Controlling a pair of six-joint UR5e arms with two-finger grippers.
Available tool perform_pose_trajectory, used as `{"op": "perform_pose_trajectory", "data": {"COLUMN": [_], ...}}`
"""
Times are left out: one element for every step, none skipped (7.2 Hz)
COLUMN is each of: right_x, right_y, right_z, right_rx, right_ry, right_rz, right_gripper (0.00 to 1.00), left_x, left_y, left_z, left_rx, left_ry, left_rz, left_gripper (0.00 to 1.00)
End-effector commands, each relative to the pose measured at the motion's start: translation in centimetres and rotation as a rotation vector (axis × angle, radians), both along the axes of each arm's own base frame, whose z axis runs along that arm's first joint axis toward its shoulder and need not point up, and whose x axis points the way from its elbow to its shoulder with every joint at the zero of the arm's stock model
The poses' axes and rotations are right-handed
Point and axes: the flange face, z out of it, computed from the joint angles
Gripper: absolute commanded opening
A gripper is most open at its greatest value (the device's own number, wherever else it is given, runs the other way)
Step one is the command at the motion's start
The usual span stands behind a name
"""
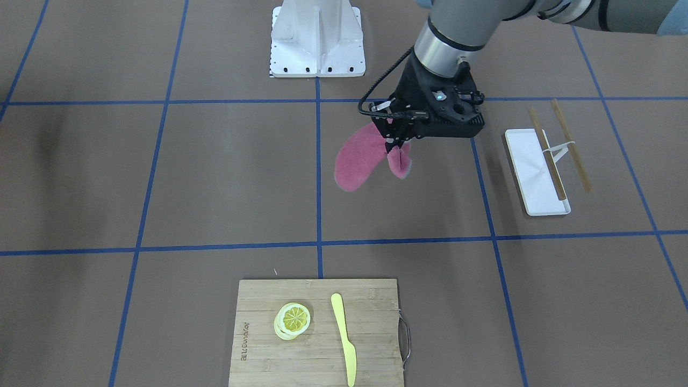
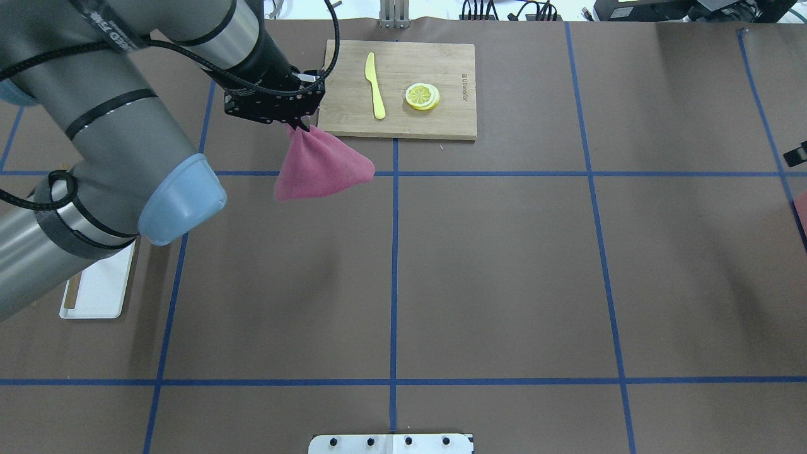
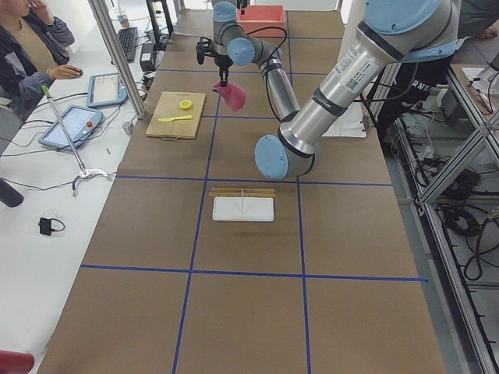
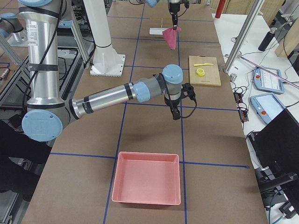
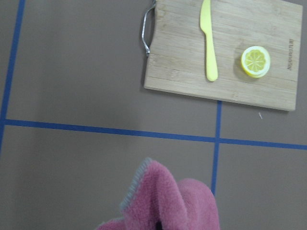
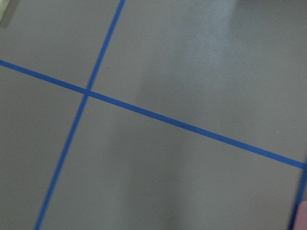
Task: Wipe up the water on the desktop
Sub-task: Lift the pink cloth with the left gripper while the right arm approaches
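The desktop (image 2: 504,265) is a matte brown surface crossed by blue tape lines; I can make out no water on it. My left gripper (image 1: 396,146) is shut on a pink cloth (image 1: 357,161) and holds it by a bunched corner, so it hangs above the desktop. The cloth also shows in the overhead view (image 2: 321,167), just in front of the cutting board's corner, and in the left wrist view (image 5: 168,201). My right gripper (image 4: 176,114) points down over a tape line far from the cloth; I cannot tell whether it is open or shut.
A bamboo cutting board (image 2: 441,120) holds a yellow knife (image 2: 375,85) and a lemon slice (image 2: 422,96). A white tray (image 1: 529,161) with chopsticks (image 1: 570,145) lies on my left. A pink bin (image 4: 147,184) sits on my right. An operator (image 3: 27,54) sits beside the table.
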Motion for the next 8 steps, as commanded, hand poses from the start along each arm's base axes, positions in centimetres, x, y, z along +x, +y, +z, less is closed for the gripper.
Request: {"op": "perform_pose_trajectory", "data": {"right_x": [-9.0, -13.0, -16.6, -20.3, -23.4, -26.1, -27.5, -28.6], "right_y": [0.5, 1.0, 2.1, 3.7, 5.5, 8.5, 9.8, 10.9], "right_z": [-10.5, -14.4, -18.2, -22.0, -25.5, -27.4, -28.6, -29.0], "right_rx": [-0.066, -0.048, -0.007, 0.101, 0.214, 0.326, 0.426, 0.456], "right_ry": [-0.094, -0.123, -0.141, -0.141, -0.139, -0.134, -0.187, -0.212], "right_rz": [0.034, 0.009, -0.008, -0.022, -0.005, 0.023, 0.049, 0.045], "right_gripper": [1.0, 1.0, 1.0, 1.0, 1.0, 1.0, 1.0, 1.0], "left_x": [3.9, 4.9, 5.1, 5.7, 5.8, 6.0, 6.0, 6.2], "left_y": [0.2, 0.4, 0.6, 1.1, 1.2, 1.5, 1.8, 2.1], "left_z": [-5.5, -6.7, -6.9, -7.1, -7.2, -7.2, -7.4, -7.5], "left_rx": [-0.034, -0.033, -0.048, -0.048, -0.055, -0.055, -0.066, -0.076], "left_ry": [0.039, 0.044, 0.05, 0.07, 0.074, 0.075, 0.086, 0.104], "left_rz": [-0.019, -0.008, -0.014, -0.01, -0.014, -0.009, -0.015, -0.015], "left_gripper": [0.0, 0.0, 0.0, 0.0, 0.0, 0.0, 0.0, 0.0]}}
